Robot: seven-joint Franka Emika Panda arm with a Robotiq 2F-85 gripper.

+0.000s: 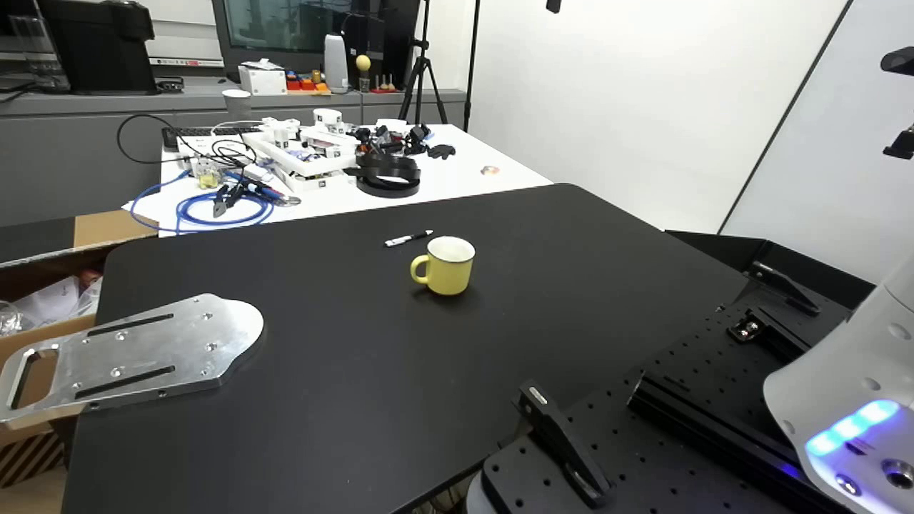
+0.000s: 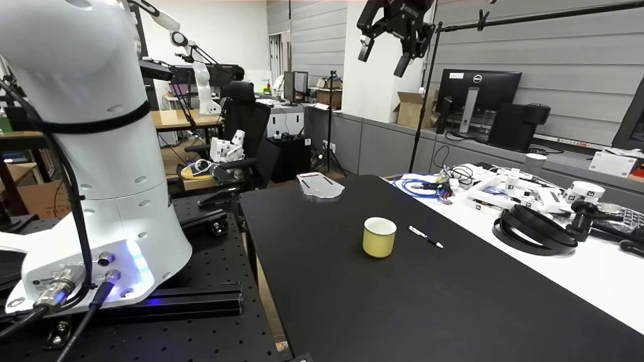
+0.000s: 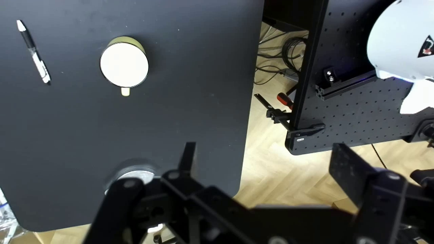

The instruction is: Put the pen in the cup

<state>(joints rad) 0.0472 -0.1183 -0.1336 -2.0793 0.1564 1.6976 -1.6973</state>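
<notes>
Wrist view: the black two-fingered tool point(image 3: 263, 150) is spread wide, empty; the slim black-and-white pen point(image 3: 34, 53) lies well up-left on the flat black worktop point(image 3: 162, 118), its long axis seemingly crosswise to the closing line.

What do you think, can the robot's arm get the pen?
Probably yes. The fingers hang open, up high, with nothing between them. The pen lies uncovered on the table, apart from the cup, so coming straight down from above should work.
</notes>
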